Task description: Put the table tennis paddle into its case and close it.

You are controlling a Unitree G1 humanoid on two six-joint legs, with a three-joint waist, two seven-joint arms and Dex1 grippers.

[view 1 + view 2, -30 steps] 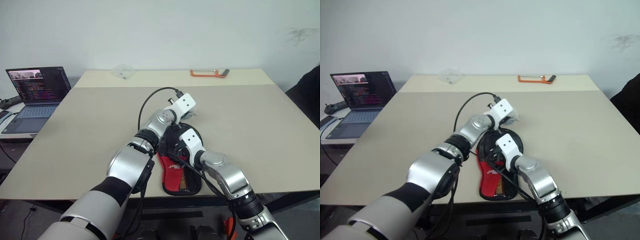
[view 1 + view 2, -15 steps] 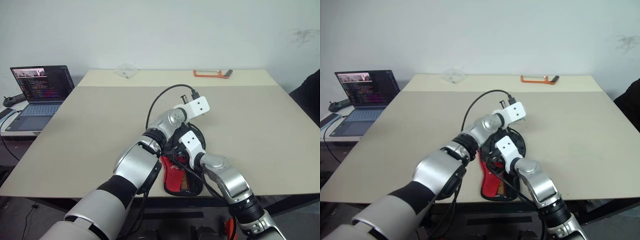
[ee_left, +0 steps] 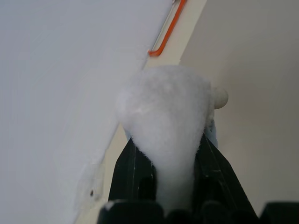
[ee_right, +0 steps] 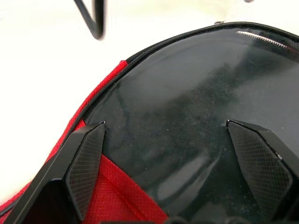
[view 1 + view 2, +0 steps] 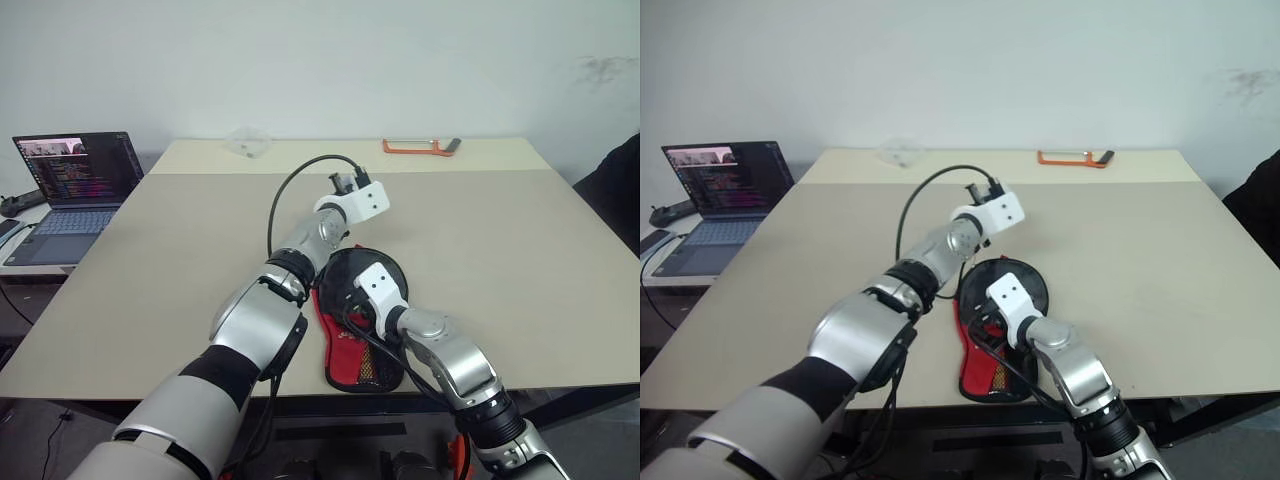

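Observation:
The case (image 5: 350, 355), red inside with black trim and mesh, lies open near the table's front edge. The table tennis paddle (image 4: 196, 93) rests in its round end, glossy black face up, with its handle hidden. My right gripper (image 4: 168, 137) hovers just over that face, its fingers (image 4: 88, 154) open and spread wide with nothing between them. My left gripper (image 3: 169, 142) is raised above the table just beyond the case, pointing forward. It is shut on a soft white wad (image 3: 163, 107).
The case lies close to the front edge of the beige table (image 5: 500, 260). A laptop (image 5: 75, 180) sits on a side desk at the left. An orange-handled tool (image 5: 420, 147) and a clear plastic piece (image 5: 245, 143) lie on the far table.
My left gripper has lifted up and away from the case and rolled, keeping the white wad. The right gripper has stayed over the paddle.

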